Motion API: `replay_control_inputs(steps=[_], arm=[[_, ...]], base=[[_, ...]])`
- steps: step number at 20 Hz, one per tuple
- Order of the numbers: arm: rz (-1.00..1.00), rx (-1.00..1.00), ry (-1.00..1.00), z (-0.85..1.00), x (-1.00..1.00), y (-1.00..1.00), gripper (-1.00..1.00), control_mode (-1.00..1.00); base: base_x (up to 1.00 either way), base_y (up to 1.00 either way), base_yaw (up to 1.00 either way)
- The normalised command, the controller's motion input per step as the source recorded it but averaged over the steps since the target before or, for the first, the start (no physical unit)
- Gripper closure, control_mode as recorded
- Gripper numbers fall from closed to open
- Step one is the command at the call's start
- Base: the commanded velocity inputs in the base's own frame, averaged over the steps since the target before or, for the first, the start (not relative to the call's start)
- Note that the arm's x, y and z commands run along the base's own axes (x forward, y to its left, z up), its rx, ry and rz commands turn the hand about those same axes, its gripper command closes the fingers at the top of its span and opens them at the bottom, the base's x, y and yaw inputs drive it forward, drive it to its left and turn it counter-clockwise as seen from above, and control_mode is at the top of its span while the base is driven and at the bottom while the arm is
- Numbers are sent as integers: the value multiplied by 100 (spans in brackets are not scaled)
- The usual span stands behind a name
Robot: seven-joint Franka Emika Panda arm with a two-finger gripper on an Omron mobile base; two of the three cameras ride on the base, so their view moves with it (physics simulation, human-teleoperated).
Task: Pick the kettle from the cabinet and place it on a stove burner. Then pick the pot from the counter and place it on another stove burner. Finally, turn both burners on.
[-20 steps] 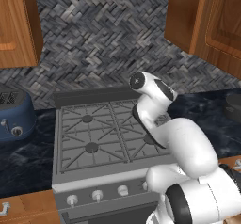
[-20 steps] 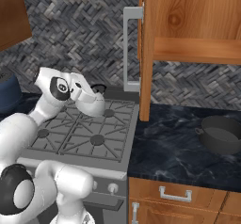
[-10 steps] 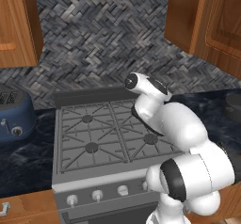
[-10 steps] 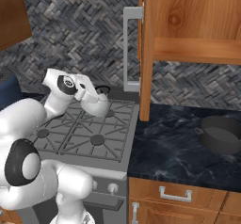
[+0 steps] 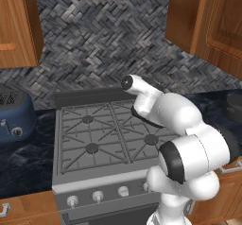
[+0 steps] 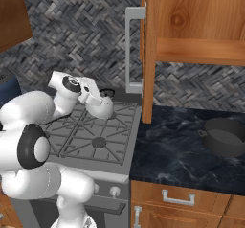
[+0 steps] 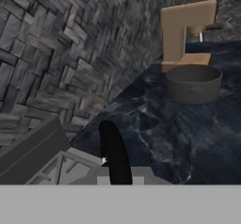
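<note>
- The claw (image 6: pixel 98 96) is clamped on the kettle's thin black arched handle, low over the back right of the stove.
- The kettle (image 6: pixel 101 108) is a small silvery-white dome with a smooth sheen.
- Grey spoked grates (image 5: pixel 94 132) cover the steel range.
- The pot (image 6: pixel 225 136), wide, low and dark grey, sits on the glossy black veined counter (image 6: pixel 177 153), well apart from the kettle.

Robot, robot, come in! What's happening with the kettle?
Tool shut on kettle, over the stove's back right burner. Pot waiting on counter. Nothing in the way.
</note>
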Motion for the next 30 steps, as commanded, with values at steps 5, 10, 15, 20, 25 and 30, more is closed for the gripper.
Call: replay_control_inputs(steps=[5, 10, 15, 20, 25, 30], arm=[[-2, -1, 0, -17, 29, -8, 100, -100], [-2, 0, 0, -17, 25, -4, 100, -100], [-1, 0, 0, -19, 27, 0, 100, -100], [-2, 0, 0, -20, 34, -1, 100, -100], [-3, -1, 0, -20, 35, 0, 100, -100], [-4, -2, 0, -16, 35, -2, 100, -100]], base=[[0, 0, 0], [0, 0, 0], [0, 0, 0], [0, 0, 0], [0, 0, 0], [0, 0, 0]])
